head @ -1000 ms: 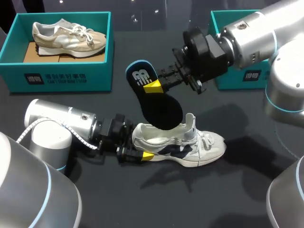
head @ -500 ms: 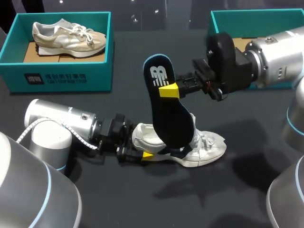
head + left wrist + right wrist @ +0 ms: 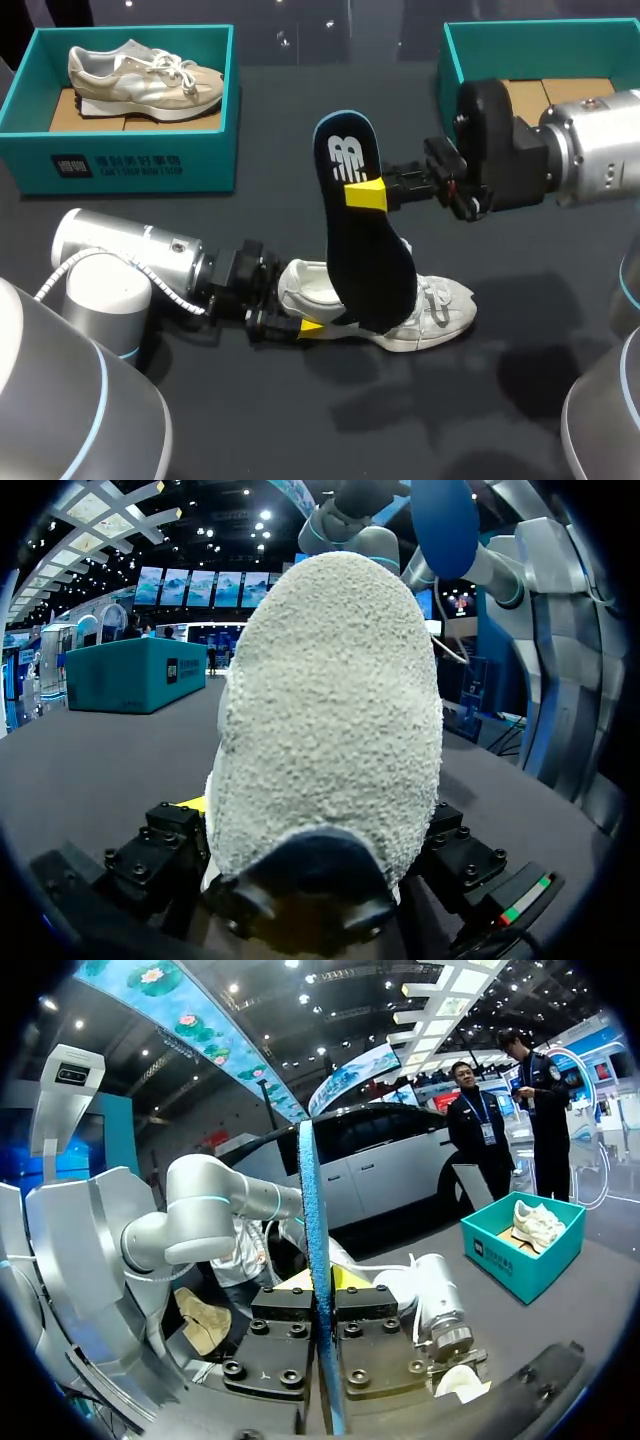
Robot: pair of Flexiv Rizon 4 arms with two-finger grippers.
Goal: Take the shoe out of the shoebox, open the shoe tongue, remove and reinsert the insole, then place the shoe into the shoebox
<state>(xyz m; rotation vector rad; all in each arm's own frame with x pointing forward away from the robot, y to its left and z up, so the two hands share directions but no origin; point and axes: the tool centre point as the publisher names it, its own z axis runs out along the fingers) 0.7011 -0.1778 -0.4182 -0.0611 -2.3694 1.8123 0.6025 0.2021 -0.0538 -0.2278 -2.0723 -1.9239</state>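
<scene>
A white shoe (image 3: 430,305) lies on its sole on the dark table, toe to the right. My left gripper (image 3: 292,318) holds its heel from the left, one finger on each side. In the left wrist view the heel (image 3: 330,700) fills the gap between the fingers. A dark blue insole (image 3: 362,240) with a white logo hangs nearly upright over the shoe. My right gripper (image 3: 368,194) is shut on its upper part. In the right wrist view the insole (image 3: 312,1220) shows edge-on between the fingers of the right gripper (image 3: 322,1295). Whether its lower end touches the shoe I cannot tell.
A teal shoebox (image 3: 130,165) at the back left holds a beige shoe (image 3: 145,75); in the right wrist view this box (image 3: 520,1260) lies ahead. A second teal box (image 3: 470,45) stands at the back right behind my right arm.
My right gripper has carried the insole to the right and turned it from slanted to nearly upright. The left gripper and the shoe have stayed in place.
</scene>
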